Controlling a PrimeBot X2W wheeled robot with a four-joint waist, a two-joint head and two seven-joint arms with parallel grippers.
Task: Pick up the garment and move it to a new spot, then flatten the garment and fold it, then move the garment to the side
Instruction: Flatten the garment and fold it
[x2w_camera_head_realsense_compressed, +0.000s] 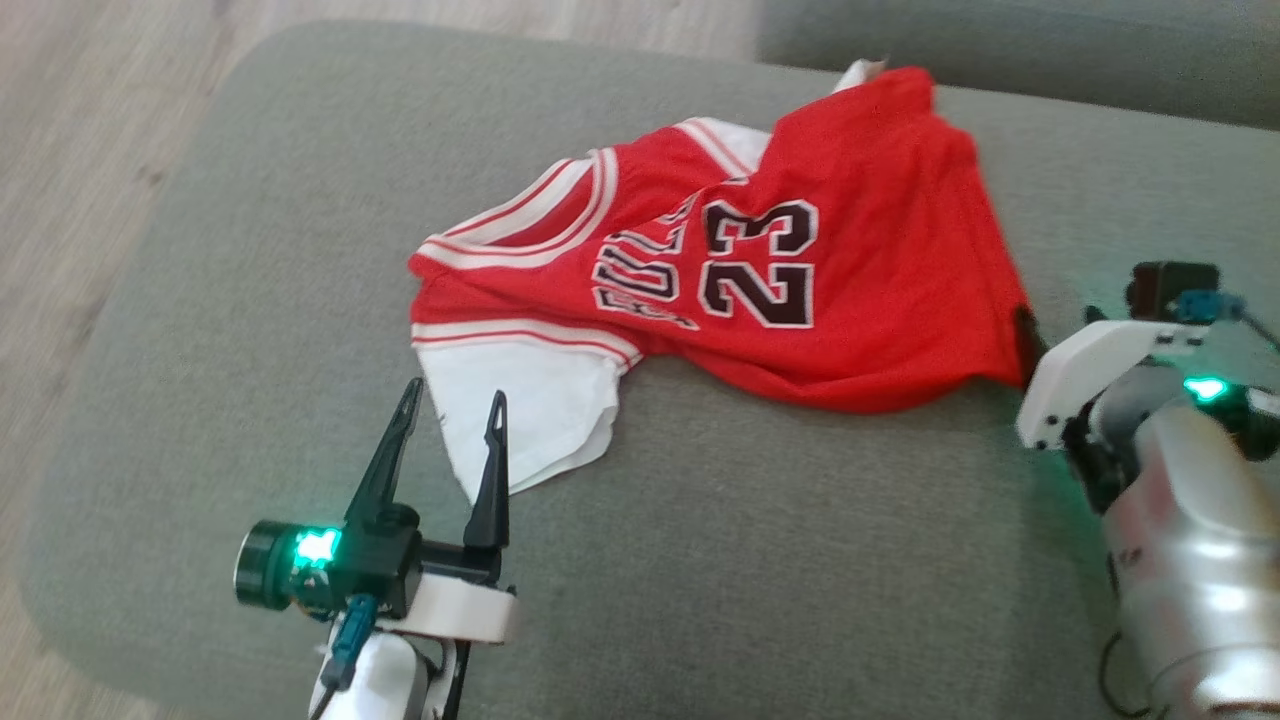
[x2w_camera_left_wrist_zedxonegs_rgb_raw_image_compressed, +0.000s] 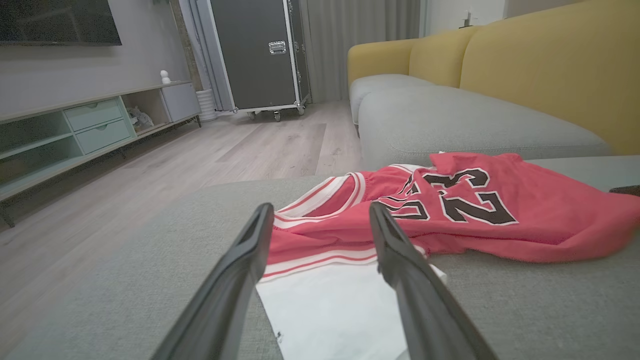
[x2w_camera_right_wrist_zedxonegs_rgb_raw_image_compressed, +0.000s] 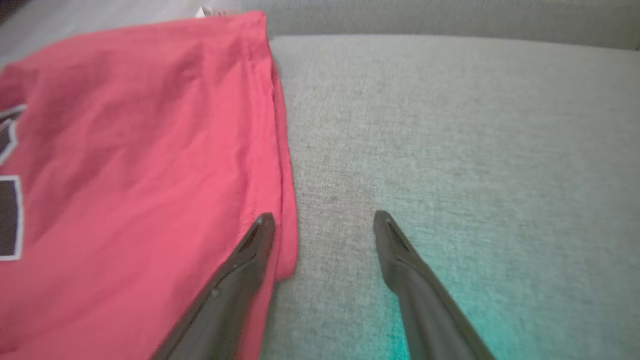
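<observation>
While the jersey lies rumpled across the middle of the grey cushion, we see a gripper at each of its ends. It is red with white trim, the number 23 faces up, and a white sleeve spreads flat from its near left corner. Its far edge is folded over, so we cannot call it flat.

The left gripper sits low at that sleeve, fingers well apart. In its wrist view the white cloth shows between them and runs under their tips, though we cannot tell whether they touch it.

The right gripper is at the jersey's right side, by the hem. Its fingers are also spread wide: one tip lies over the red edge, the other over bare cushion just beside it. Neither gripper is closed on the cloth.

Beyond the cushion, the left wrist view gives us wooden floor and a yellow backrest.
</observation>
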